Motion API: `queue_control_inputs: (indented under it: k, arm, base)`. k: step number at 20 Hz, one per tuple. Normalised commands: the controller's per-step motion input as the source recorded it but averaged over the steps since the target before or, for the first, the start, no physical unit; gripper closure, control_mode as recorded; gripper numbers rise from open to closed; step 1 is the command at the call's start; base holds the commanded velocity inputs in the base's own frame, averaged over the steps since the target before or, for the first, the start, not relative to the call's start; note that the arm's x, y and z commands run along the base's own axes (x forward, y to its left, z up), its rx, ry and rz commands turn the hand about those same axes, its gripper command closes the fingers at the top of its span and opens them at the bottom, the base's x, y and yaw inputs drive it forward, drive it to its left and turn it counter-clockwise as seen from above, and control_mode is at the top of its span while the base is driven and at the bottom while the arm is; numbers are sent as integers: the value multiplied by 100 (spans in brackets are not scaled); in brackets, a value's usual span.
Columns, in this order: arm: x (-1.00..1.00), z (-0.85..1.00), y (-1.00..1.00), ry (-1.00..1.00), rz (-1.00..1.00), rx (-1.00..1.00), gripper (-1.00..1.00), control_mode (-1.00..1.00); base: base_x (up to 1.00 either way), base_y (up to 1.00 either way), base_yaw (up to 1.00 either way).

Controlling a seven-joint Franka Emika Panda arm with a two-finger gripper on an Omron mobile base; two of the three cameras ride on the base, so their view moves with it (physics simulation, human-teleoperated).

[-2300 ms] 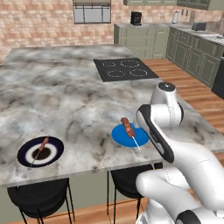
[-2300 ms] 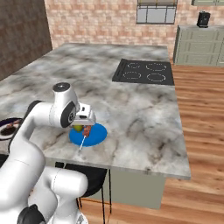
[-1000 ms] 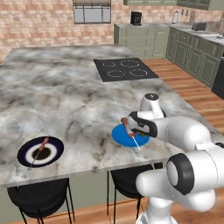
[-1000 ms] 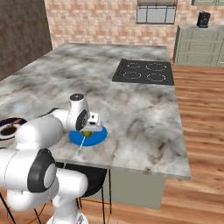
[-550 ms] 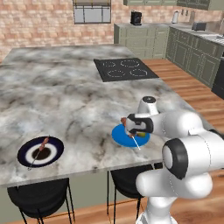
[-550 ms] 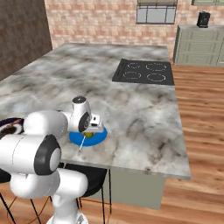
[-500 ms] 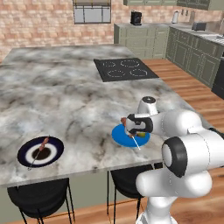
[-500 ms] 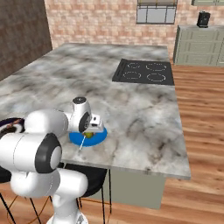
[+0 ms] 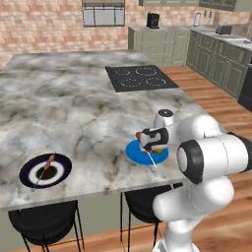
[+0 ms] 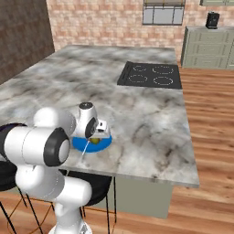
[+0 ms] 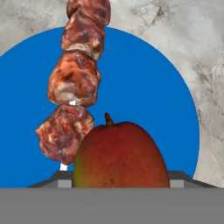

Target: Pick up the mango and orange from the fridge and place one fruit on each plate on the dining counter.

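The mango, red with a green-yellow edge, sits low over the bright blue plate beside a meat skewer that lies on it. My gripper is shut on the mango, with a dark fingertip at each side. From the base, the gripper hangs just over the blue plate near the front edge of the marble dining counter; the mango peeks out under the hand. The dark navy plate lies to the left with a skewer on it. The orange and the fridge are out of view.
A black cooktop is set into the counter behind the plates. Black stools stand under the counter's front edge. Green wall cabinets line the back, with wood floor to the right.
The arm has shifted a little, bringing the hand and the mango slightly lower over the blue plate. Over the last half second it has barely moved.
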Motion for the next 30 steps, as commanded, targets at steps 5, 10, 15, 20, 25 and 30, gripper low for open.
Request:
queue_control_inputs:
  k: [5,10,15,20,25,30]
  arm:
    - [-3,-5,0,-2,0,1,-100,-100]
    - [-26,17,0,-9,0,4,-100,-100]
    - [-35,57,-4,-10,-2,6,-100,-100]
    - [-54,84,-1,-12,-4,5,-100,-100]
    - [-75,84,-1,-13,-3,6,-100,-100]
    - [-98,56,0,-11,-5,5,-100,-100]
  base:
    - [0,0,0]
    - [0,0,0]
    - [0,0,0]
    - [0,0,0]
    - [0,0,0]
    - [0,0,0]
